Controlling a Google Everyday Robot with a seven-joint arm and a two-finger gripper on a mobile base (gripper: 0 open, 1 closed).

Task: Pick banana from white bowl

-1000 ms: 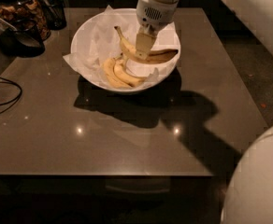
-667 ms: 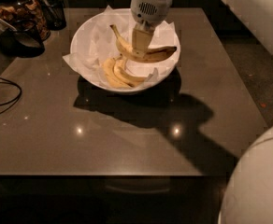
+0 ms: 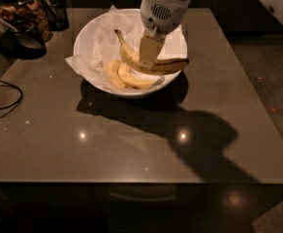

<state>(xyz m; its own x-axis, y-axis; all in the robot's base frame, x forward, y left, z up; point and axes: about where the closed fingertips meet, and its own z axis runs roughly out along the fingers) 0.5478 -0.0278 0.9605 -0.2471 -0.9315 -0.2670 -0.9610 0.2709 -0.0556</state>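
Since most of the view is filled by it, the table is told first: a dark, glossy brown top on which small points of light are mirrored. Floor is seen past its edge at 3 o'clock. A broad shadow is cast over the top, spread from under the bowl toward 4 o'clock.

The bowl, white, round and deep, is set on the table toward 12 o'clock, just left of the middle. It is lined with crumpled white paper, a corner of which is hung over the rim at 9 o'clock.

The gripper is lowered into the bowl from 12 o'clock of the view, with its white vented housing held over the bowl's 1 o'clock part. It is clamped on the banana at mid-length: one tan finger is laid across the front of the fruit, and the other is hidden behind it.

The banana is held within the bowl, toward 3 o'clock. Its long stem is pointed up toward 11 o'clock, and its dark tip is carried just over the rim at 3 o'clock.

Two short bananas are laid side by side on the paper at the bowl's 6 o'clock, below the held one.

A jar of brown pieces is stood at the table's 10 o'clock corner, well apart from the bowl. A thin cable is looped on the top at 9 o'clock.
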